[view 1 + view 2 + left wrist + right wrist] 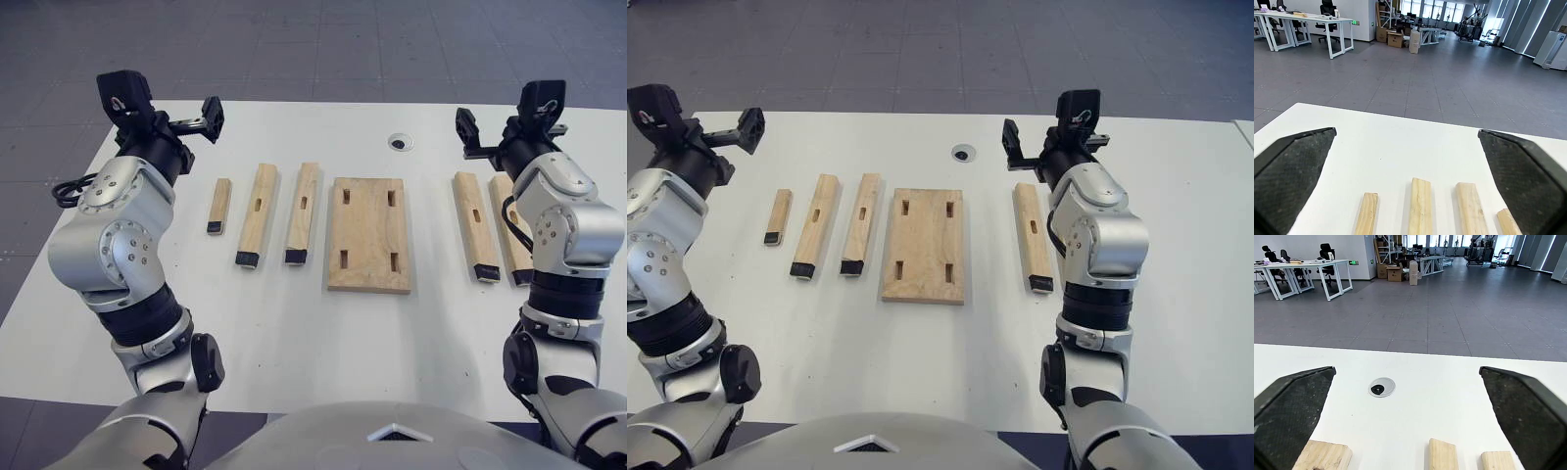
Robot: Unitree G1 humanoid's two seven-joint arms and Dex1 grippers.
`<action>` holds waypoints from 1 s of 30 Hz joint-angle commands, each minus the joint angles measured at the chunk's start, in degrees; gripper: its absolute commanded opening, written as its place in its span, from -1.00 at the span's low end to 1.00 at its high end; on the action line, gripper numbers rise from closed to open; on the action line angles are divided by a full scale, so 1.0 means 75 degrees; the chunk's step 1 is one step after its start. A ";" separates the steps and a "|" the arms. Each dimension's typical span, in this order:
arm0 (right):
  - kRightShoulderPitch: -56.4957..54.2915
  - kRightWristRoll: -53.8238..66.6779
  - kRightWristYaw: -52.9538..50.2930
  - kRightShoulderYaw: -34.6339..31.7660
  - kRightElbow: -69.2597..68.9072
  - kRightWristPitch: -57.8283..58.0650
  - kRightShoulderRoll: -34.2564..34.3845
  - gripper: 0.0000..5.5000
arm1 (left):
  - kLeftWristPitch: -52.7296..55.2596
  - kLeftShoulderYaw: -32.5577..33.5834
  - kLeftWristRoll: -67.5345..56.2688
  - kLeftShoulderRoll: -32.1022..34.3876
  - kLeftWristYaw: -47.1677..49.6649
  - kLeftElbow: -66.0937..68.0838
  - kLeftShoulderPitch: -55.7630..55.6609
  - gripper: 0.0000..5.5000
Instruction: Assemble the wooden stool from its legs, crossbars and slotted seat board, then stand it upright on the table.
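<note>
The slotted seat board (pixel 368 235) lies flat at the table's middle. To its left lie a short crossbar (pixel 219 206) and two longer slotted legs (pixel 258 227) (pixel 303 225) with dark ends. To its right lie two more legs (pixel 475 240) (pixel 511 230), the outer one partly hidden by my right arm. My left gripper (pixel 167 108) is open and empty above the far left of the table, beyond the crossbar. My right gripper (pixel 502 117) is open and empty above the far right, beyond the right legs. The left wrist view shows the pieces' far ends (pixel 1420 205) between its fingers (pixel 1288 171).
A round grey cable hole (pixel 399 143) sits in the white table (pixel 294 333) behind the seat board. The table's near half is bare. Grey floor lies beyond the far edge, with desks (pixel 1308 22) and chairs far back.
</note>
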 commanded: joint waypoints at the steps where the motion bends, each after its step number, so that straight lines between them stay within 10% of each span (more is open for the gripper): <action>1: -0.0148 -0.0023 0.0029 -0.0047 -0.0011 0.0046 -0.0114 0.99 | 0.0125 0.0014 -0.0007 0.0057 -0.0018 -0.0089 0.0065 0.96; 30: 0.0069 0.0000 0.0157 -0.0247 -0.0065 0.0072 -0.0454 0.99 | 0.0250 -0.0297 -0.0101 0.0083 -0.0234 -0.0147 0.0385 0.96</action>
